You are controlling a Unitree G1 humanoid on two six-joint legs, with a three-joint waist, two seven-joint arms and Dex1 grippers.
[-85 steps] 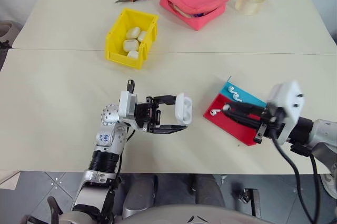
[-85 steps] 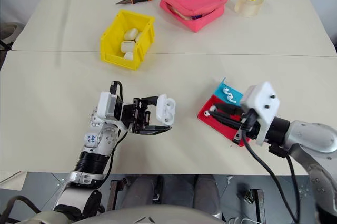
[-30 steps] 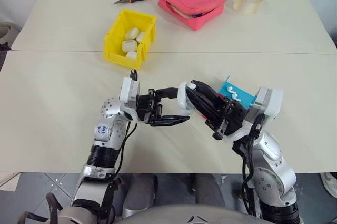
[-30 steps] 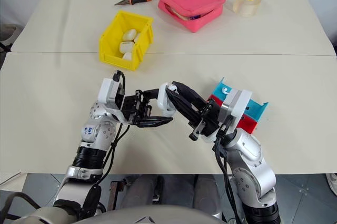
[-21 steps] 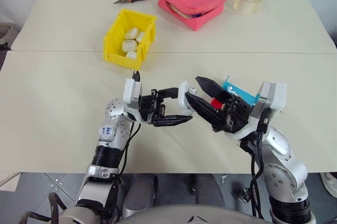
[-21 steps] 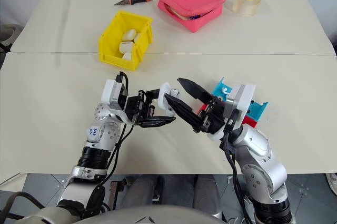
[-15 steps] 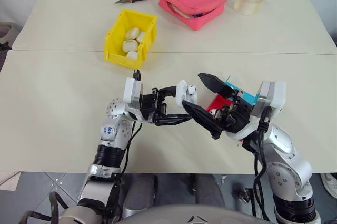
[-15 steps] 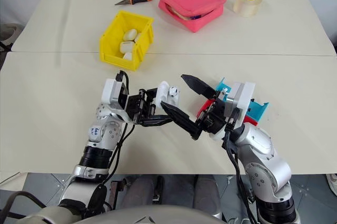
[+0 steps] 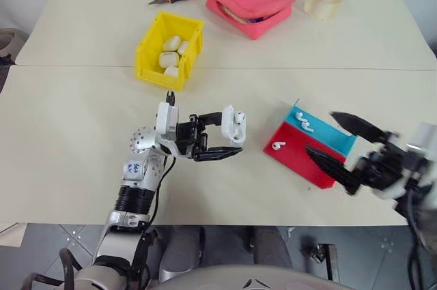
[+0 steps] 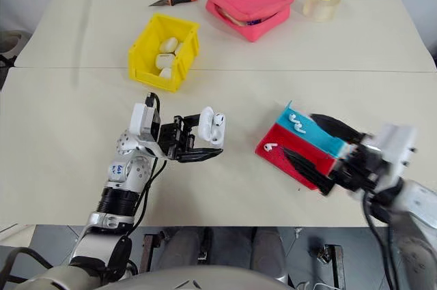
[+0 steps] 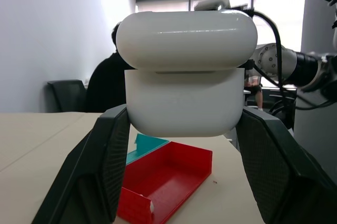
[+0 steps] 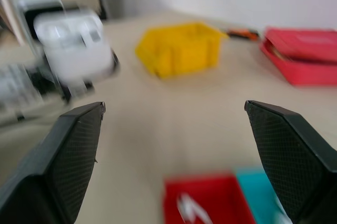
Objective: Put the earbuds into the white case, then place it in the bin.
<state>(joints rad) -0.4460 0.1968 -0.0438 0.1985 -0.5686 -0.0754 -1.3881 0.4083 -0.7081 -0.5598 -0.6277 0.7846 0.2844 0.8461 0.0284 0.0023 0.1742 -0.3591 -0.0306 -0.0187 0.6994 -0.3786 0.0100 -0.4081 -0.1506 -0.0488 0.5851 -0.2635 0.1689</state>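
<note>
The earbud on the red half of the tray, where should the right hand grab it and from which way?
Grip the earbud across its rounded head, coming from above: it lies flat on the low-walled tray, stem sideways, with the open right hand already beside it.

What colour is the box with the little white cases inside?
Bright yellow. The box shows best in the left eye view.

No legible text, brand, number or sign on any object. A small round sticker (image 9: 136,169) on the left forearm carries dark marks, too small to read. The pink pouch (image 9: 251,0) has a pale rectangular patch on its top, with no readable print. The tape roll (image 9: 323,1) shows a yellow core with no lettering discernible.
</note>
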